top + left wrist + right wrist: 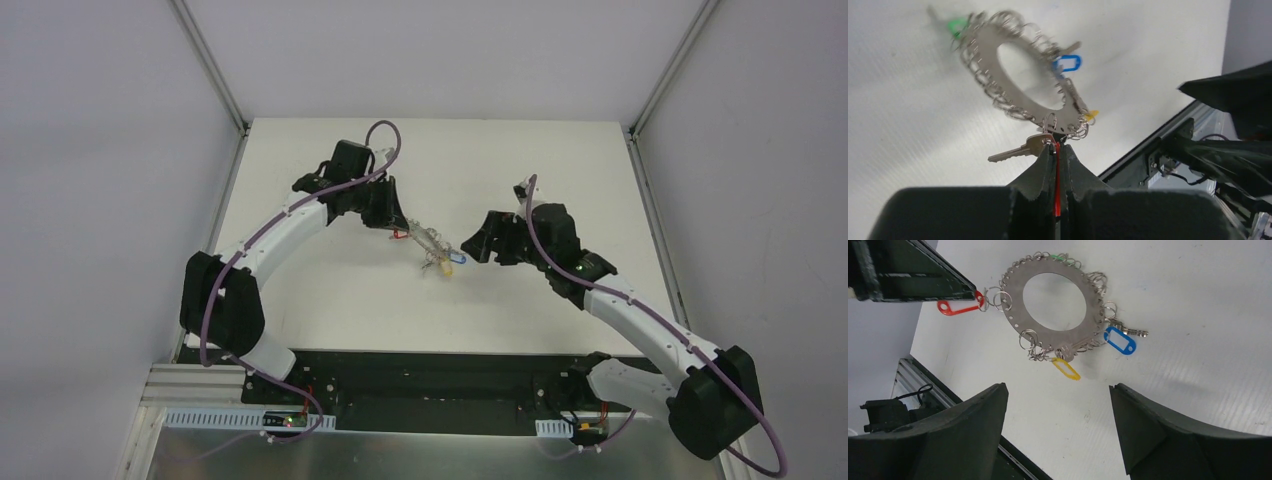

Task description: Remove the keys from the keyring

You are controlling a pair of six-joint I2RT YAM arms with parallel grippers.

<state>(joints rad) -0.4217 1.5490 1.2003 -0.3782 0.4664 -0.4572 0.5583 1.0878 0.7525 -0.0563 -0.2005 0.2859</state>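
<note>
The keyring is a flat silvery ring edged with many small wire loops. It hangs between the two grippers. My left gripper is shut on the red tag, which is hooked to the ring's rim, and a silver key hangs beside the fingertips. Blue, yellow and green tags hang from the ring. My right gripper is open and empty, just short of the ring's yellow-tag side. No black tag shows.
The white table lies under the ring. The dark base rail runs along the near edge. Grey walls stand on both sides. The left gripper's finger shows at the top left of the right wrist view.
</note>
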